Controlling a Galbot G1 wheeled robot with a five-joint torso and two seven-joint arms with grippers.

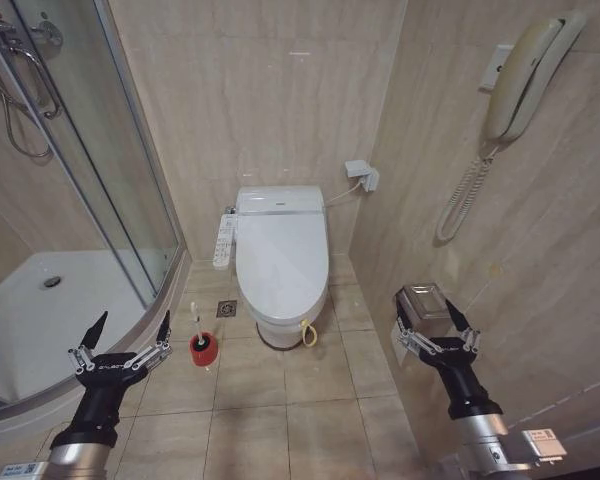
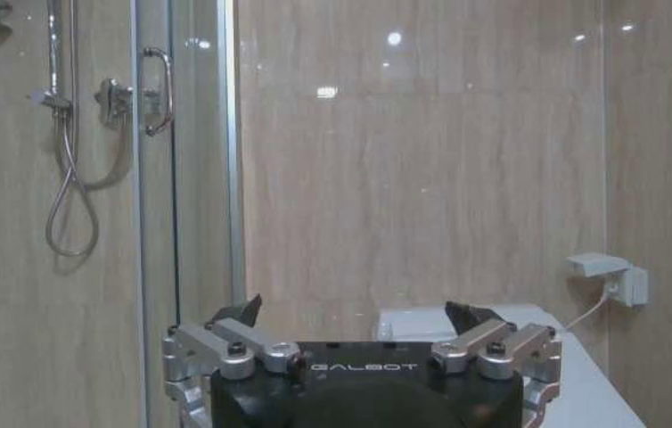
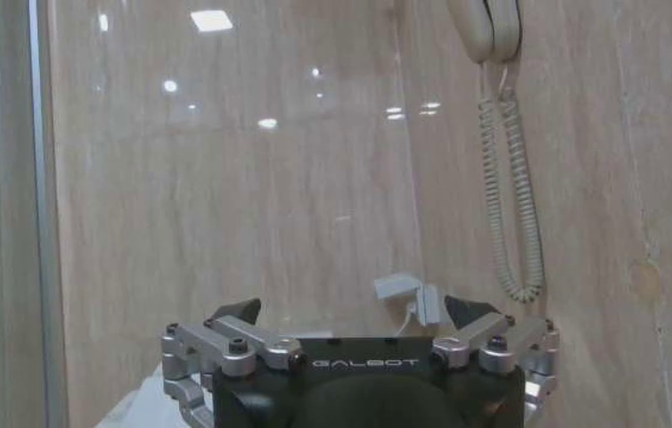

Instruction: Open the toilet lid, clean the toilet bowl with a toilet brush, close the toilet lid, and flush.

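Observation:
The white toilet lid [image 1: 280, 250] lies shut over the toilet against the back wall, with a yellow loop strap [image 1: 307, 332] hanging at its front edge. The toilet bowl is hidden under the lid. The toilet brush [image 1: 197, 327] stands with its thin white handle upright in a red cup holder [image 1: 204, 350] on the floor, left of the toilet. My left gripper [image 1: 132, 325] [image 2: 354, 310] hovers open left of the brush, near the shower tray edge. My right gripper [image 1: 431, 312] [image 3: 354, 308] hangs open to the right of the toilet, close to the side wall. Both hold nothing.
A glass shower enclosure [image 1: 90, 200] with a white tray [image 1: 40, 320] fills the left. A white remote panel [image 1: 223, 242] sits beside the toilet. A wall phone [image 1: 520, 85] with coiled cord and a metal paper holder [image 1: 425, 302] are on the right wall. A floor drain [image 1: 226, 309] lies by the toilet.

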